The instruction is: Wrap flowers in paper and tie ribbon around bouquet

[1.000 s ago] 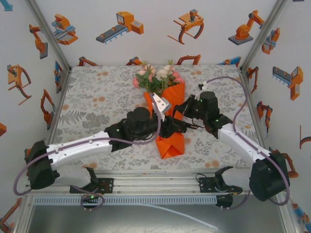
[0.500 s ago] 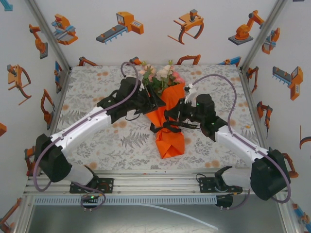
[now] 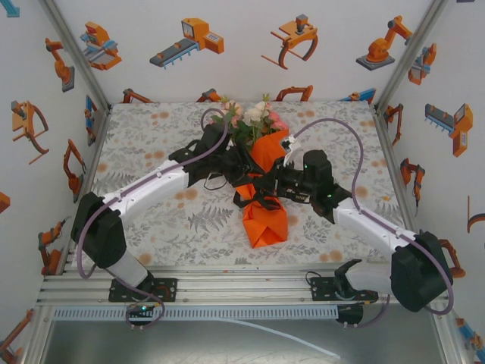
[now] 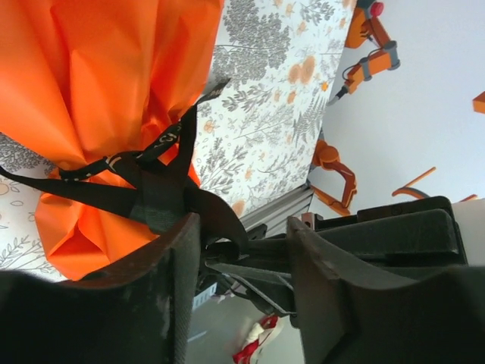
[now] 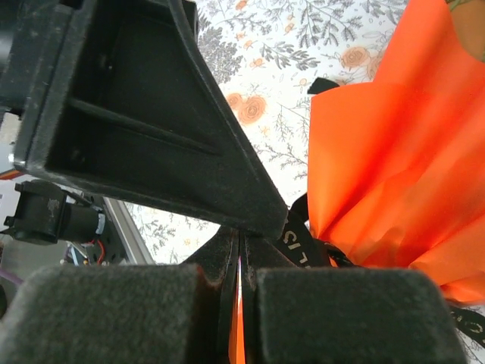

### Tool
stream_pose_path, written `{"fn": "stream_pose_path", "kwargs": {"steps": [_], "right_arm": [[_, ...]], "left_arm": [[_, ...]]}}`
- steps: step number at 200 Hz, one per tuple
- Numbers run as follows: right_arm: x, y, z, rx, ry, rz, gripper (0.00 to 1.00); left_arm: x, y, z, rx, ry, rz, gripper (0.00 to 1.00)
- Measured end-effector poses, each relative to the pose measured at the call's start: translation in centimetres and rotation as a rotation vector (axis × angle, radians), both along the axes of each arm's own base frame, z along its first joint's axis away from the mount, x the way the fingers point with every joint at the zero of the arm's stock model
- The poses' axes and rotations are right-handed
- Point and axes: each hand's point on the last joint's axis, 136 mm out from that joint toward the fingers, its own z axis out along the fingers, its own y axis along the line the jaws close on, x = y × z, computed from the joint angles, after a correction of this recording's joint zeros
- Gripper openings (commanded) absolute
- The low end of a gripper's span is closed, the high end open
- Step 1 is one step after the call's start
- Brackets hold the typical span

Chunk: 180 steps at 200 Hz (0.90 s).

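Wrapped bouquet (image 3: 264,155) lies mid-tablecloth (image 3: 151,152), flowers toward the far edge, tie nearly complete.
The black ribbon (image 3: 253,199) is knotted round the waist of the orange paper (image 3: 267,221). Within the last second the left arm turned and lowered its gripper over the bouquet. The left gripper (image 4: 244,227) stands part-open at the knot, clamping nothing. The right gripper (image 5: 239,239) is closed, apparently on a ribbon tail. White print on the ribbon is too partial to read.

Matt creased orange paper (image 4: 98,76), woven black cloth ribbon (image 4: 155,201); printed tablecloth (image 4: 265,114)
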Motion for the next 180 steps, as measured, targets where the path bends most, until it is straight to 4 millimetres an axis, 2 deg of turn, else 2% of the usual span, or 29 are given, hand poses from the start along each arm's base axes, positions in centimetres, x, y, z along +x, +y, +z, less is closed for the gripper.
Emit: {"fn": "stream_pose_path", "kwargs": {"steps": [17, 34, 58, 85, 119, 130, 142, 155, 180], "right_arm": [[-0.1, 0.1, -0.3, -0.004, 0.008, 0.004, 0.00], [-0.2, 0.0, -0.7, -0.009, 0.013, 0.001, 0.01], [-0.3, -0.3, -1.1, -0.019, 0.020, -0.015, 0.14], [-0.5, -1.2, -0.3, -0.025, 0.012, -0.062, 0.31], [-0.8, -4.6, 1.3, 0.020, 0.110, -0.265, 0.36], [-1.1, -5.8, 1.3, 0.031, 0.161, -0.332, 0.44], [-1.6, -7.3, 0.3, 0.018, 0.244, -0.418, 0.49], [-2.1, -8.5, -1.8, -0.032, 0.342, -0.489, 0.52], [-2.6, -9.3, -6.2, -0.154, 0.502, -0.542, 0.54]], "left_arm": [[0.1, 0.0, -0.9, 0.017, 0.020, 0.001, 0.10], [0.1, 0.0, -1.6, 0.028, 0.038, -0.003, 0.00], [0.0, -0.1, -2.0, 0.035, 0.054, -0.010, 0.00], [-0.3, 0.2, -2.4, 0.049, 0.068, -0.014, 0.00], [-0.2, 0.6, -2.6, 0.064, 0.073, -0.014, 0.00], [-0.2, 0.6, -2.7, 0.065, 0.073, -0.014, 0.00], [-0.2, 0.6, -2.7, 0.065, 0.073, -0.014, 0.00], [-0.2, 0.6, -2.7, 0.065, 0.072, -0.014, 0.00], [-0.2, 0.6, -2.7, 0.065, 0.072, -0.014, 0.00]]}}
